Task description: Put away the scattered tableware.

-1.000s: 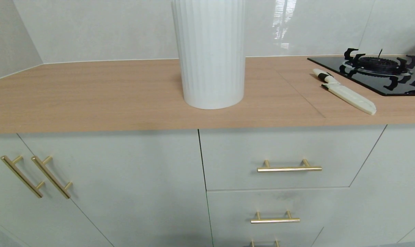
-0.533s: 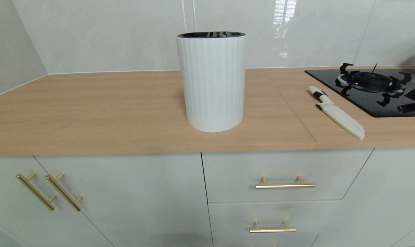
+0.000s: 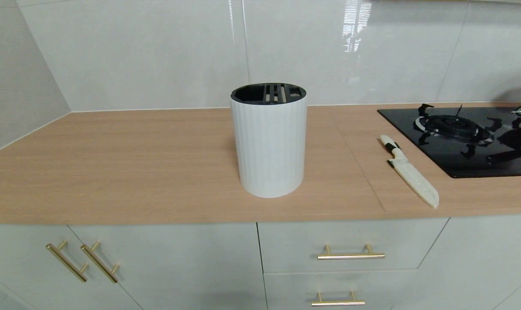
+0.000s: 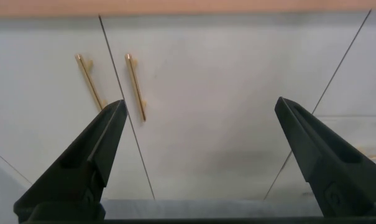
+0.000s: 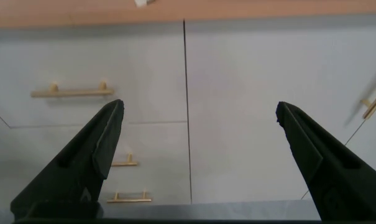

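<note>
A white knife with a black band on its handle (image 3: pixel 409 171) lies on the wooden counter (image 3: pixel 135 172) to the right of a tall white ribbed knife holder (image 3: pixel 270 140) with a black slotted top. The knife's blade tip (image 5: pixel 141 2) peeks over the counter edge in the right wrist view. My left gripper (image 4: pixel 200 109) is open, held low in front of the cabinet doors. My right gripper (image 5: pixel 200 112) is open too, facing the drawer fronts below the counter.
A black gas hob (image 3: pixel 463 137) sits at the counter's right end, just beyond the knife. Gold handles mark the cabinet doors (image 3: pixel 82 262) on the left and the drawers (image 3: pixel 351 256) under the holder. A tiled wall backs the counter.
The head camera has risen and tilted, so the whole scene sits lower in the picture and the holder's slotted top now shows. The knife and holder have not moved on the counter.
</note>
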